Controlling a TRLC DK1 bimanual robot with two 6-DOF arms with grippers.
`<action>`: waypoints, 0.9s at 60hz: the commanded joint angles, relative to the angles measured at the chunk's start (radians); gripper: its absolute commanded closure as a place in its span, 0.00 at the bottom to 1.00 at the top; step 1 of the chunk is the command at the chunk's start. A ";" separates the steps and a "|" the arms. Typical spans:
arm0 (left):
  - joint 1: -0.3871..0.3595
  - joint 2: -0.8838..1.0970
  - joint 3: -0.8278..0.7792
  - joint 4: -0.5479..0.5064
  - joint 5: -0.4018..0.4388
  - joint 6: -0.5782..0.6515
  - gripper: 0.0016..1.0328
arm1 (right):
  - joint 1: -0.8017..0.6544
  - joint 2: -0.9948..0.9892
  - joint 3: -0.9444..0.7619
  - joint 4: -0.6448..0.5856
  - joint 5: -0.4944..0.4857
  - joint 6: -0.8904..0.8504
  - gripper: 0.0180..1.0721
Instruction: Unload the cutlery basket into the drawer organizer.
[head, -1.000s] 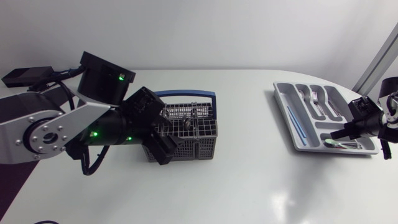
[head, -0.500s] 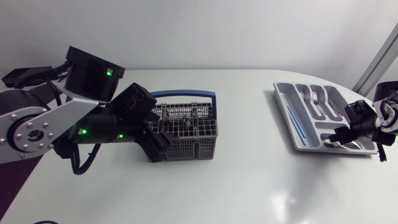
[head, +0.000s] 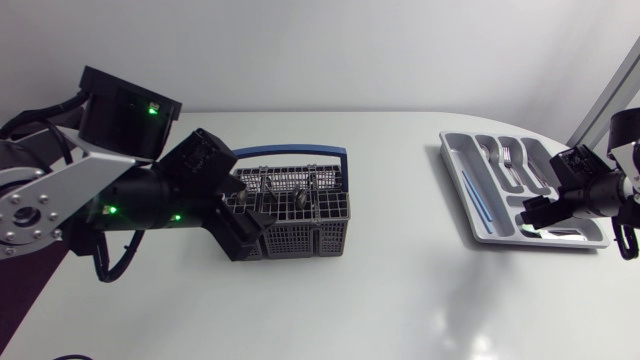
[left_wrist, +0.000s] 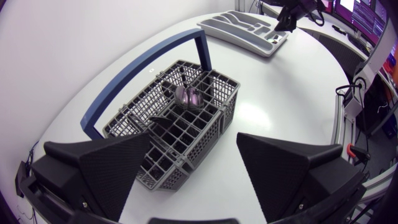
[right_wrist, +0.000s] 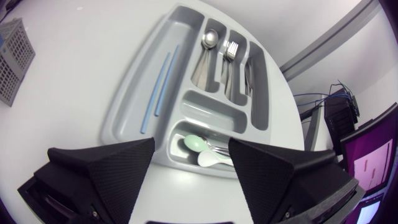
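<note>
left gripper (left_wrist: 194, 140) spread, at basket (left_wrist: 180, 127) | right gripper (right_wrist: 191, 143) spread, over organizer (right_wrist: 211, 111) | purple piece (left_wrist: 186, 96): left wrist only

Cutlery basket (head: 300, 238): no readable text
Drawer organizer (head: 458, 185): no readable text
Counter (head: 400, 300): no labels, numbers or signs legible

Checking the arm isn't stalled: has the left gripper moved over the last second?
Yes. In the head view the left gripper has drawn back leftward, covering less of the cutlery basket, which stayed put.
</note>
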 joint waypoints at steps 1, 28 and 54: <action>0.013 -0.024 -0.018 -0.012 -0.007 0.024 0.05 | 0.056 -0.083 -0.030 -0.058 -0.032 0.046 0.17; 0.021 -0.050 -0.033 -0.047 -0.007 0.070 0.05 | 0.579 -0.246 0.044 -0.312 -0.034 0.337 0.14; 0.021 -0.068 -0.069 -0.062 -0.007 0.130 0.05 | 0.802 -0.089 0.231 -0.384 -0.273 0.484 0.14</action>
